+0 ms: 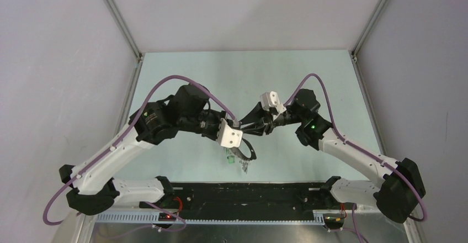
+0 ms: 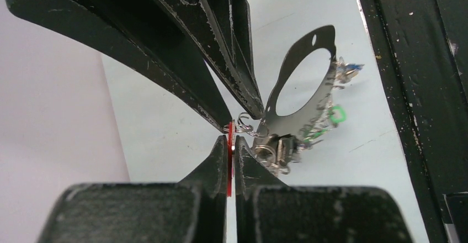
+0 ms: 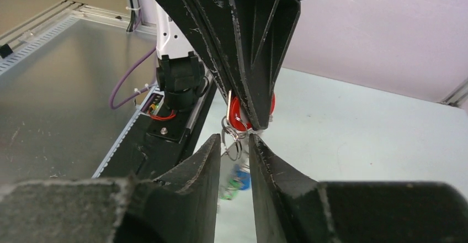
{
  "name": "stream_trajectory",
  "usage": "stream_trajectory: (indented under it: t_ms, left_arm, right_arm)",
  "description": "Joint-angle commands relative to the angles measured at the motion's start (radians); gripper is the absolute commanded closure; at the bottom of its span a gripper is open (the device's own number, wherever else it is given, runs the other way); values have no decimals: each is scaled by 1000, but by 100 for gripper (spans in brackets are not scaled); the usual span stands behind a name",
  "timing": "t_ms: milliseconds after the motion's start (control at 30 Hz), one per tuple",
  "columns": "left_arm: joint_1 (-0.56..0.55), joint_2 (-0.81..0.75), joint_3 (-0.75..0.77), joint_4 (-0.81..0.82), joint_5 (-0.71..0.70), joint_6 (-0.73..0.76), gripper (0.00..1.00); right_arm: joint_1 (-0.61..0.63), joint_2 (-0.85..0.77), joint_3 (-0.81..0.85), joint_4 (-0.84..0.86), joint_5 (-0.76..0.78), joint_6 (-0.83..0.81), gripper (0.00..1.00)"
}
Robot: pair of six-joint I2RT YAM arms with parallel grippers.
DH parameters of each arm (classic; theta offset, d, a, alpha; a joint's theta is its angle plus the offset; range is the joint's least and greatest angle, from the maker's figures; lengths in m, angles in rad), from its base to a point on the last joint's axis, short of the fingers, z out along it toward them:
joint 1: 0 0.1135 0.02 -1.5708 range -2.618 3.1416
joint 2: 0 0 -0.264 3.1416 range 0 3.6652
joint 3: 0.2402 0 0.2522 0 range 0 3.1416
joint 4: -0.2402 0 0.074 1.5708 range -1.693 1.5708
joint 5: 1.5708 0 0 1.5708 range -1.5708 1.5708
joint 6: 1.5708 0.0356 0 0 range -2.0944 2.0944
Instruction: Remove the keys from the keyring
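Observation:
My left gripper (image 2: 230, 139) is shut on the thin red head of a key (image 2: 229, 160), held above the table; it is hidden in the top view (image 1: 236, 127). Small silver split rings (image 2: 245, 127) link that key to the keyring (image 2: 326, 36), which hangs below it with green (image 2: 335, 114) and blue (image 2: 353, 66) keys. My right gripper (image 3: 234, 143) faces the left one tip to tip (image 1: 246, 126). Its jaws stand a narrow gap apart around the small split rings (image 3: 230, 138), just under the red key head (image 3: 237, 113). The keyring (image 1: 253, 153) dangles under both grippers.
A black strip (image 1: 248, 193) with the arm bases runs along the table's near edge. Grey walls and metal frame posts (image 1: 118, 16) enclose the pale green table (image 1: 309, 72). Purple cables (image 1: 182, 78) loop over both arms.

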Motion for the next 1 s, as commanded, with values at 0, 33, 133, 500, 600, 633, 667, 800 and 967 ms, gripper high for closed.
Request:
stream_trajectory:
  t_ms: [0,33,133,500,600,633,667,800,967]
  left_arm:
    - [-7,-7,55,51,13,30,100]
    - [-7,-8,57,51,12,30,100]
    - [-9,-12,59,57,9,31,100]
    - [-9,-30,28,79,-24,25,100]
    - [-9,-40,-2,90,-62,11,100]
    - [-9,-43,-7,93,-67,4,100]
    - [-9,-45,-18,95,-81,-1,100]
    - [-9,-55,-49,104,-98,-17,100]
    - [-9,-63,-75,115,-81,-34,100]
  right_arm:
    - [17,5,52,20,-6,2,72]
    - [18,6,52,17,-5,1,72]
    - [22,13,52,8,-6,-1,75]
    - [2,-6,56,-8,36,19,100]
    - [-10,-23,55,-29,33,26,100]
    - [-16,-33,55,-41,30,26,100]
    - [-19,-38,55,-45,30,28,100]
    - [-38,-81,37,-30,39,53,100]
    - [-52,-108,-13,117,81,159,100]
